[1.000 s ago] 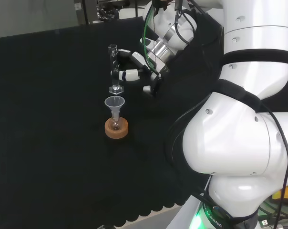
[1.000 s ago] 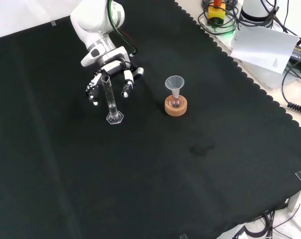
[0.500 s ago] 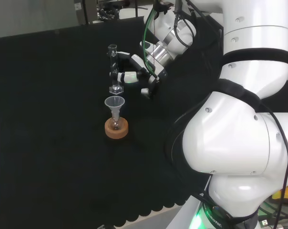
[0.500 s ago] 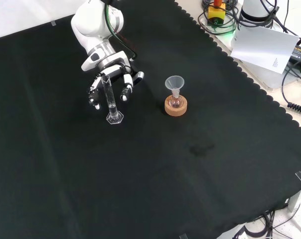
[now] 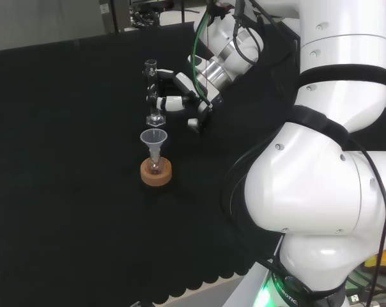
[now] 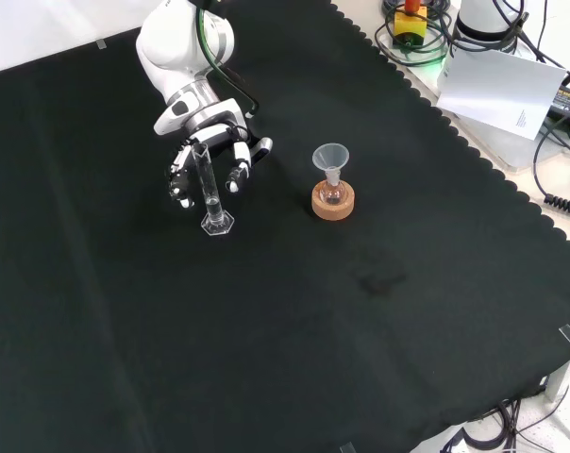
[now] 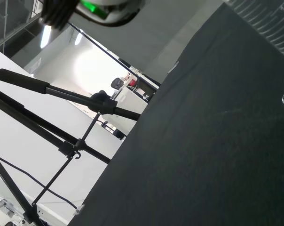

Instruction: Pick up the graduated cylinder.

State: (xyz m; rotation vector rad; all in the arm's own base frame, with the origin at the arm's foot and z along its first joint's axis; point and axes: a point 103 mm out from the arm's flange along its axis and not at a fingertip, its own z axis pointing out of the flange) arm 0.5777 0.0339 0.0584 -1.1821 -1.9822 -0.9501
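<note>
We are looking at the approach step: the graduated cylinder (image 6: 209, 188) is standing upright on the black-clothed counter (image 6: 360, 359), its hexagonal foot flat on the cloth, and the robot hand (image 6: 209, 142) is sitting just behind its upper half with its fingers (image 6: 238, 172) spread and hanging down on either side of the tube. We are judging that nothing is gripped yet; the fingers are flanking the cylinder rather than curling round it. The next move, as we are reading it, is calling for the fingers and thumb to close on the tube around its middle, squarely enough not to tip the narrow piece, and then a straight lift.

To the cylinder's right in the front view, well apart, a small flask with a funnel (image 6: 330, 157) in its neck is resting on a cork ring (image 6: 333, 201).

The front view is giving us the fingers straddling the tube; the head view is showing instead that the robot hand (image 5: 180, 89) is reaching the cylinder (image 5: 153, 93) from the side, fingertips level with its middle. In the wrist view, we are seeing a graduated glass wall (image 7: 262, 19) at the frame's corner.
</note>
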